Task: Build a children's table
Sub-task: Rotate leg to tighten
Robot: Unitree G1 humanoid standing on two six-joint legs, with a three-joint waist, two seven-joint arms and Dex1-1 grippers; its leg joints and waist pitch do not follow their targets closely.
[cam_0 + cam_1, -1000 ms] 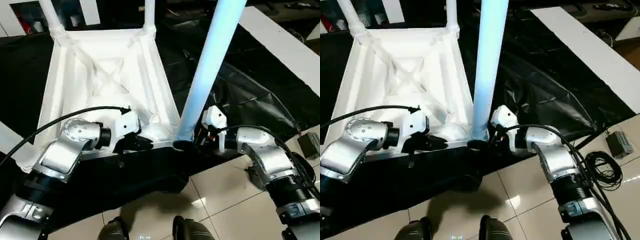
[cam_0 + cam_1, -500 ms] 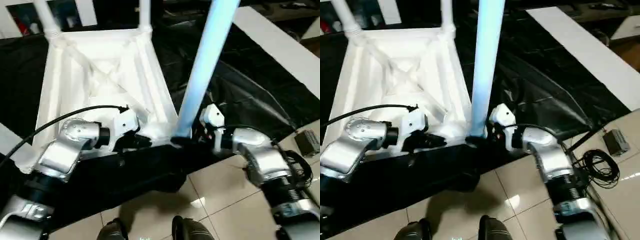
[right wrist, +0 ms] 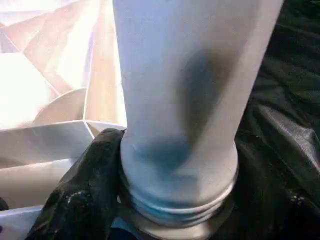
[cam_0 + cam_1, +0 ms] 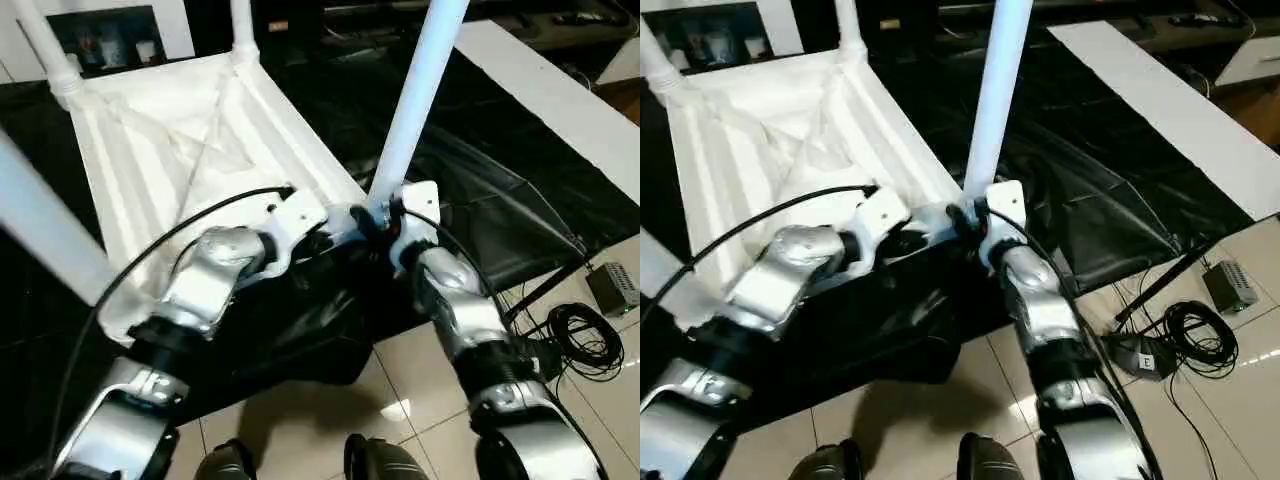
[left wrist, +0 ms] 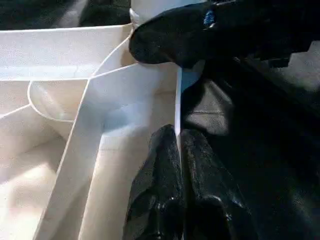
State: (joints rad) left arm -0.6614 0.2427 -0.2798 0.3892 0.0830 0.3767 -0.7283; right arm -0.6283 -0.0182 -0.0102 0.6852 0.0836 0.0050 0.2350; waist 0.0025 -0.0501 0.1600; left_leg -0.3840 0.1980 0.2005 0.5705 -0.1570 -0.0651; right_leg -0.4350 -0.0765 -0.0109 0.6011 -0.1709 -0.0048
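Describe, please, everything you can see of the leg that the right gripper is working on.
The leg is a long, smooth white tube, plastic by its look, with a bluish sheen. It stands nearly upright, leaning slightly, with its top out of frame. Its lower end widens into a ribbed collar seated at the near right corner socket of the upturned tabletop. The right gripper clasps it just above the collar, one black finger pressed against its side. Black sheeting lies beside it.

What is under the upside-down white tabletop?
Crumpled black plastic sheeting lies under the tabletop and spreads out past it over the work table. Whatever is directly beneath the tabletop's middle is covered.
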